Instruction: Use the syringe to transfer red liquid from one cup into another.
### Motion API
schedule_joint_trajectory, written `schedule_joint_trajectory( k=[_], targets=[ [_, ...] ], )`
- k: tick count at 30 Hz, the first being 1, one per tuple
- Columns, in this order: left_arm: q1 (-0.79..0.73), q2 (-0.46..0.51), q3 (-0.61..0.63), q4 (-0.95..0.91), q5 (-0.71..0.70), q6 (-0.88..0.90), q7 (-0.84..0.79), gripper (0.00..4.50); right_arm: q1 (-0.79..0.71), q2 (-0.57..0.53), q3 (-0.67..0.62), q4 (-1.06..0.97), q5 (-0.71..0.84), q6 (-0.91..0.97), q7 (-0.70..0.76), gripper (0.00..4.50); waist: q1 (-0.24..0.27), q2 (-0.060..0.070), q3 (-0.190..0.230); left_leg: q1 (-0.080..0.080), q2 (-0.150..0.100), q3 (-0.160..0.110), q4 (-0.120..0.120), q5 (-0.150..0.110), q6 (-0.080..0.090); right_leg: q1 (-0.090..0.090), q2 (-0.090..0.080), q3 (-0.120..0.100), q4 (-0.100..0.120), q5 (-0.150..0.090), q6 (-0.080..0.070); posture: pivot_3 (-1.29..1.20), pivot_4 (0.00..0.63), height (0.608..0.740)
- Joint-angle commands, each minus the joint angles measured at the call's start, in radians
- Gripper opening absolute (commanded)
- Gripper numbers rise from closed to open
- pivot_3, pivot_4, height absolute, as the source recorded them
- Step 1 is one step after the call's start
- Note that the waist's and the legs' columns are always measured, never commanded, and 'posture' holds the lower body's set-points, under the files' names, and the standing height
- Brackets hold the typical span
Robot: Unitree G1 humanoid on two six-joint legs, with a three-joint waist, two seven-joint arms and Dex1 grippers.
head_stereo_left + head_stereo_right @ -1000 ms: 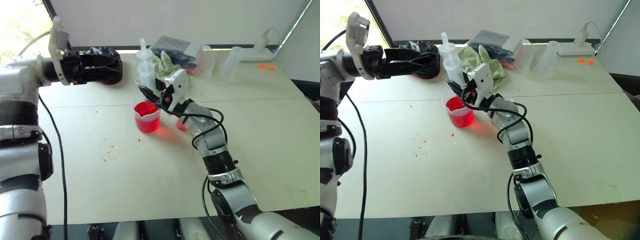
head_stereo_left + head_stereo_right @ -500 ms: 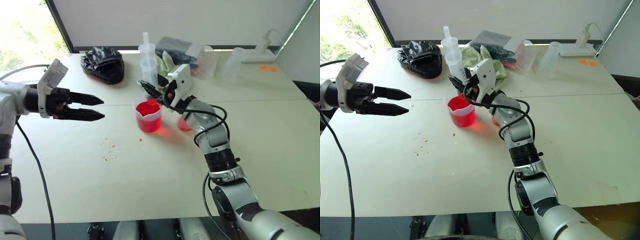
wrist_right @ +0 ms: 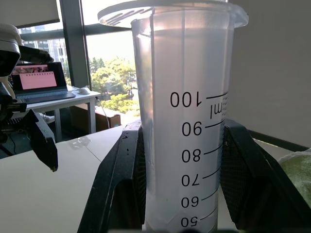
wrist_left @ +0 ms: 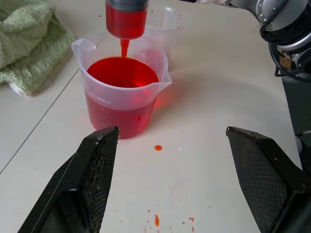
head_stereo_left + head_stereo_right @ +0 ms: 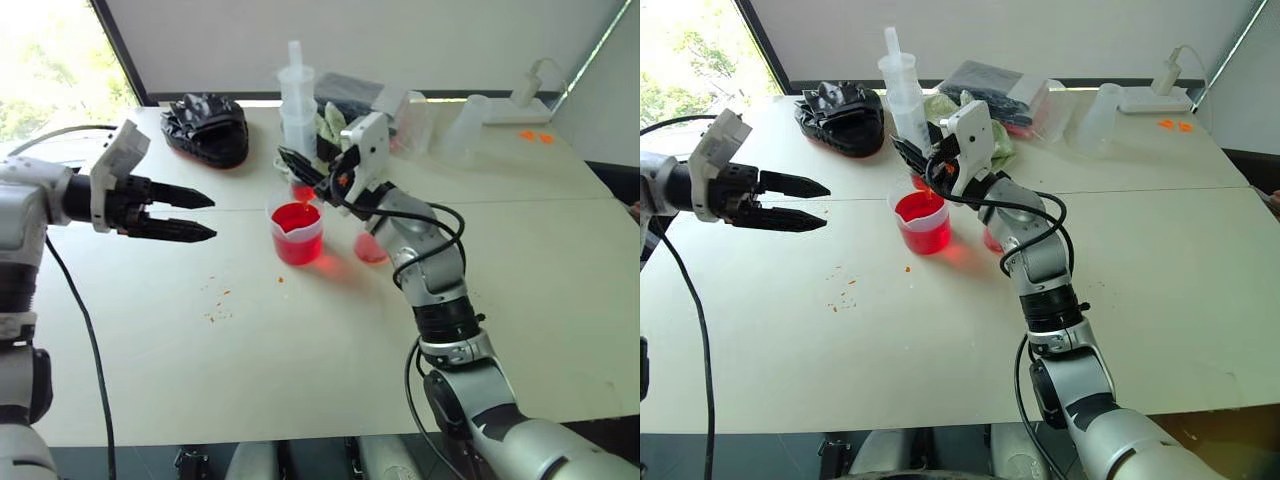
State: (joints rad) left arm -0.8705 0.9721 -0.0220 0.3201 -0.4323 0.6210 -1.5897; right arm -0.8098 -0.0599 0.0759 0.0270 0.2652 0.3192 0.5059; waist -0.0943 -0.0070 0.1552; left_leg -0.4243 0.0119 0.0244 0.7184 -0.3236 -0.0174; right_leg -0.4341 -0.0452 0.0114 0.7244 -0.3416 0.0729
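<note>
At frame centre, the right gripper (image 5: 312,178) was clamped on the syringe (image 5: 297,105), upright above the spouted beaker (image 5: 297,232). The left gripper (image 5: 205,216), fingers apart, hovered at frame left.

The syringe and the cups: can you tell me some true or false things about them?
1. The right gripper is shut on the syringe. True.
2. The syringe's tip hangs over the smaller cup. False: it hangs over the spouted beaker.
3. The left gripper holds the beaker. False: its fingers are open with nothing between them, apart from the beaker.
4. The syringe has red liquid in its lower end. True.
5. The beaker is tipped over. False: it stands upright on the table, holding red liquid.
6. A green cloth lies on the table near the beaker. True.
</note>
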Motion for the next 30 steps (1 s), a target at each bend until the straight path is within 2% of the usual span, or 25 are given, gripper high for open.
schedule_joint_trajectory(
  k=[1, 8, 14, 30],
  targets=[
    [-0.046, -0.009, 0.008, 0.016, 0.005, -0.031, -0.005, 3.68, -0.066, -0.016, -0.044, -0.106, 0.043, 0.047, -0.028, 1.42, -0.001, 0.000, 0.000, 0.000, 0.000, 0.000, 0.000, 0.000, 0.000, 0.000, 0.000, 0.000, 0.000, 0.000, 0.000, 0.00, 0.150, 0.711],
    [-0.065, -0.064, 0.000, 0.035, 0.009, -0.050, -0.005, 3.68, -0.123, -0.137, -0.166, -0.180, 0.086, 0.146, -0.093, 1.42, 0.001, 0.000, 0.000, 0.000, 0.000, 0.000, 0.000, 0.000, 0.000, 0.000, 0.000, 0.000, 0.000, 0.000, 0.000, 0.00, 0.150, 0.711],
    [-0.101, -0.110, -0.011, 0.068, 0.018, -0.064, -0.008, 3.68, -0.060, -0.246, -0.228, -0.232, 0.093, 0.202, -0.120, 1.42, 0.000, 0.000, 0.000, 0.000, 0.000, 0.001, -0.001, 0.000, 0.000, 0.000, 0.000, 0.000, -0.001, 0.000, 0.000, 0.00, 0.150, 0.711],
    [-0.186, -0.161, -0.025, 0.127, 0.022, -0.062, -0.021, 3.68, 0.161, -0.199, -0.191, -0.443, 0.122, 0.306, -0.230, 1.42, 0.007, 0.000, 0.000, 0.000, 0.000, 0.001, -0.001, 0.000, 0.000, 0.000, 0.000, 0.001, -0.001, 0.000, 0.000, 0.00, 0.150, 0.711]
  ],
)
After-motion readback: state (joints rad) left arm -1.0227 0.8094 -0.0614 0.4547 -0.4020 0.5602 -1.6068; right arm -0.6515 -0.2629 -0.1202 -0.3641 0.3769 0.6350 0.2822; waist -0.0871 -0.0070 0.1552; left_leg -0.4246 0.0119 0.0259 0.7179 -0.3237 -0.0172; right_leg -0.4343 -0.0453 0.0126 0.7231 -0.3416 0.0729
